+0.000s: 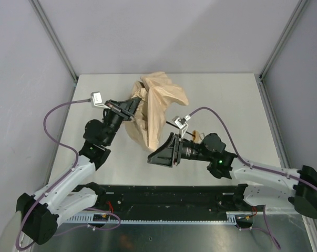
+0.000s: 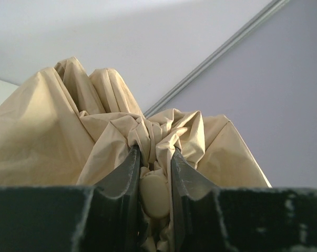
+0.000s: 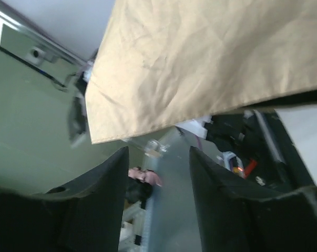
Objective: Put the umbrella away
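Note:
The umbrella is a crumpled heap of tan-beige fabric held up over the middle of the white table; its black shaft sticks out to the right. My left gripper is at its left side. In the left wrist view the left gripper is shut on bunched fabric, with a small pale tan knob between the fingers. My right gripper is open just below the fabric's lower corner. In the right wrist view the right gripper holds nothing, and a flat fabric panel hangs just beyond its fingertips.
The table is boxed in by grey walls with metal corner posts. A black rail runs along the near edge between the arm bases. A small orange-brown item lies beside the right wrist.

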`<state>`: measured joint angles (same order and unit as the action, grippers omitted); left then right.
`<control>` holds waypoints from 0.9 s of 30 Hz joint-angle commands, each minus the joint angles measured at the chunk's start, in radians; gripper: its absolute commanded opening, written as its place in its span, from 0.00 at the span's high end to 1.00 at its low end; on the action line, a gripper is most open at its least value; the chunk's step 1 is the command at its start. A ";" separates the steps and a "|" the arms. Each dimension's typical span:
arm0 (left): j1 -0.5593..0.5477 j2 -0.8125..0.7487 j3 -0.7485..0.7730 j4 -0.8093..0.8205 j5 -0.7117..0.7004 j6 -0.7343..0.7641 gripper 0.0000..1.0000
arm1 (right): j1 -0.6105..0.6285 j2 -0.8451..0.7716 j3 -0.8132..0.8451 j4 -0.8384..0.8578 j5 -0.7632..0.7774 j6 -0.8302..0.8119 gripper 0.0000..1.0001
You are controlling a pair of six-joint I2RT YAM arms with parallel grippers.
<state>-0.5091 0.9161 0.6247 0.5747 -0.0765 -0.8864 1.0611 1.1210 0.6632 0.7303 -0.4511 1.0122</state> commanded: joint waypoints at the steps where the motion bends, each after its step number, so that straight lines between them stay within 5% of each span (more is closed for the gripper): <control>1: 0.021 -0.076 0.019 0.135 0.128 0.142 1.00 | 0.008 -0.200 0.054 -0.503 0.099 -0.301 0.40; 5: 0.049 -0.135 -0.015 0.136 0.238 0.206 1.00 | -0.023 -0.412 0.055 -0.859 0.252 -0.445 0.21; 8: 0.057 -0.151 -0.022 0.134 0.345 0.263 1.00 | -0.124 -0.521 0.059 -0.925 0.280 -0.441 0.11; 12: 0.058 -0.158 -0.017 0.135 0.494 0.314 1.00 | -0.277 -0.462 0.105 -0.787 0.088 -0.373 0.25; 16: 0.058 -0.152 -0.003 0.135 0.586 0.323 1.00 | -0.277 -0.317 0.138 -0.537 -0.004 -0.316 0.36; 22: 0.055 -0.095 0.042 0.143 0.782 0.326 1.00 | -0.248 -0.204 0.207 -0.473 0.133 -0.286 0.36; 27: 0.037 -0.064 0.057 0.165 0.874 0.333 1.00 | -0.235 -0.094 0.242 -0.490 0.193 -0.205 0.54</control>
<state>-0.4595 0.8474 0.6071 0.6273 0.6731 -0.5812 0.8127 0.9676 0.8322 0.1638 -0.3130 0.7364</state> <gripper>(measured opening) 0.244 0.504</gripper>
